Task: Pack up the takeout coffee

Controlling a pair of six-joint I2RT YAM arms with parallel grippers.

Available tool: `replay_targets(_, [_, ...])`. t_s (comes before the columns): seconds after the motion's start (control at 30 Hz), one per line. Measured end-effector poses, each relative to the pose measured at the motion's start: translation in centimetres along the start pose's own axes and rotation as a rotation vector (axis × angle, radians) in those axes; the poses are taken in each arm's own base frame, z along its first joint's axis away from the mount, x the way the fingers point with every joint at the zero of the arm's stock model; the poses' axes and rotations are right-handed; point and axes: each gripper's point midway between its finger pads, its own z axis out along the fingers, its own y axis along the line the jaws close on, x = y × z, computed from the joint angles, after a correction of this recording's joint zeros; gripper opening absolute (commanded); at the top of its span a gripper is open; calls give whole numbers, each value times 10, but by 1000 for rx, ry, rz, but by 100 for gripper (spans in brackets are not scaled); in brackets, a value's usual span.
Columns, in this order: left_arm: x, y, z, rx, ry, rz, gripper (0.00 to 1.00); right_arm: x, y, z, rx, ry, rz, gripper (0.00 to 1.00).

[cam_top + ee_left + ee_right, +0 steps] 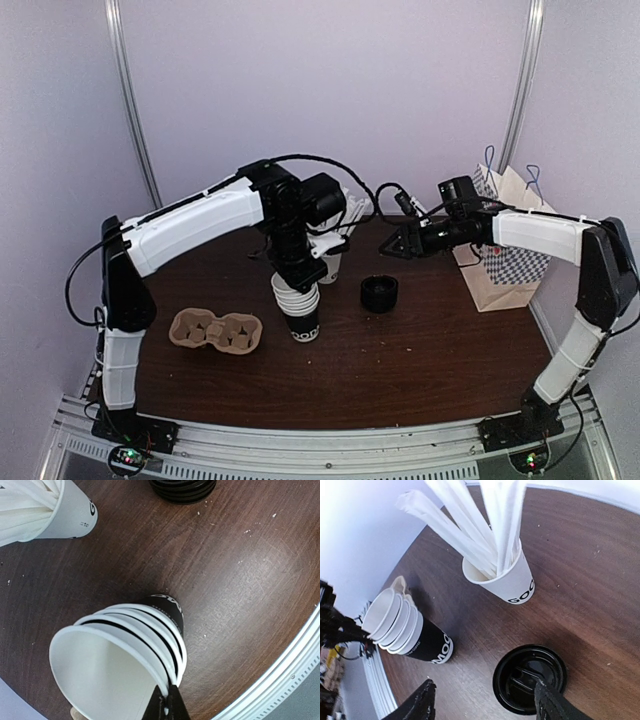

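Observation:
No lidded black coffee cup shows in any view. A stack of lidless white-rimmed black cups [303, 312] stands on the table, also in the left wrist view [135, 650] and the right wrist view [407, 627]. My left gripper [167, 703] is shut on the rim of the top cup of that stack, right above it [297, 272]. My right gripper [485, 695] is open, its fingers either side of and above a stack of black plastic lids [530, 677], and holds nothing. It hangs behind the lids [379, 292] in the top view [397, 244].
A white cup of wrapped straws [505, 580] stands behind the cup stack, and shows in the left wrist view too [65, 512]. A brown pulp cup carrier [215, 331] lies at front left. A paper bag [505, 265] stands at the right edge.

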Motion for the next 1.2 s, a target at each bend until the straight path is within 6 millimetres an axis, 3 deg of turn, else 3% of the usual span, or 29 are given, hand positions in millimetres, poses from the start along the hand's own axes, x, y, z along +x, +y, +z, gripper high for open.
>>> replay_targets(0.13, [2,2,-12,0,-36,-30,0,14,-1,38,-63,48,189,70])
replay_targets(0.3, [0,4,-22,0,-78,-61,0,30,30,71,-165,113,301,77])
replay_targets(0.47, [-3,5,-19,0,-109,-93,0,27,69,82,-264,120,314,84])
replay_targets(0.63, [-7,6,-15,7,-138,-133,0,24,93,87,-320,122,337,84])
replay_targets(1.2, [-19,6,-18,40,-232,-233,0,20,105,110,-423,115,437,79])
